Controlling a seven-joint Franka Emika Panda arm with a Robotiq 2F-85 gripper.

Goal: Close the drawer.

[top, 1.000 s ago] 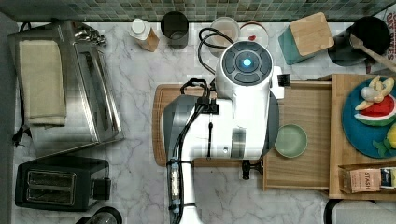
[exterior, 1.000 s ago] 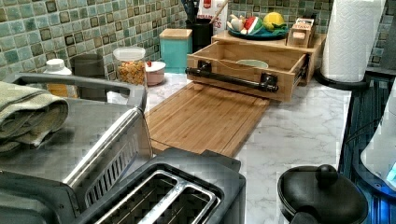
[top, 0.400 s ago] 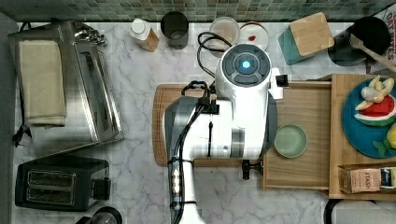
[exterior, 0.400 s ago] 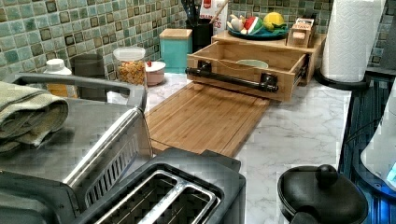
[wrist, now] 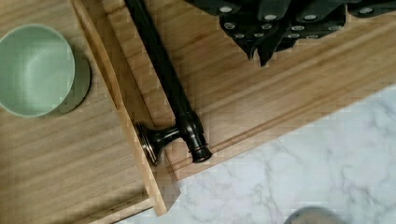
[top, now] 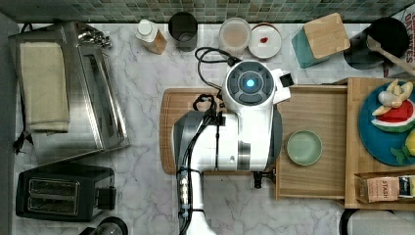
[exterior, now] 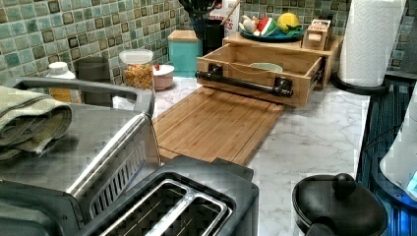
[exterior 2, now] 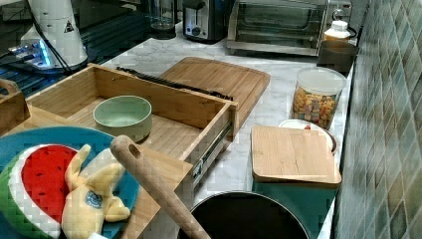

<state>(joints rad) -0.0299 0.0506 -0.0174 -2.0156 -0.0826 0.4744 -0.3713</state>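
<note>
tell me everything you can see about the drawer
The drawer is a shallow light-wood box with thin raised sides, pulled well out of its wooden cabinet on metal side runners. A long black bar handle on two posts spans its front face. A pale green bowl sits on its floor. Its front hangs over the edge of the cutting board on the marble counter.

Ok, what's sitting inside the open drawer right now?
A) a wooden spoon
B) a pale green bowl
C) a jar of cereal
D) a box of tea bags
B: a pale green bowl rests on the floor of the open drawer.
</note>
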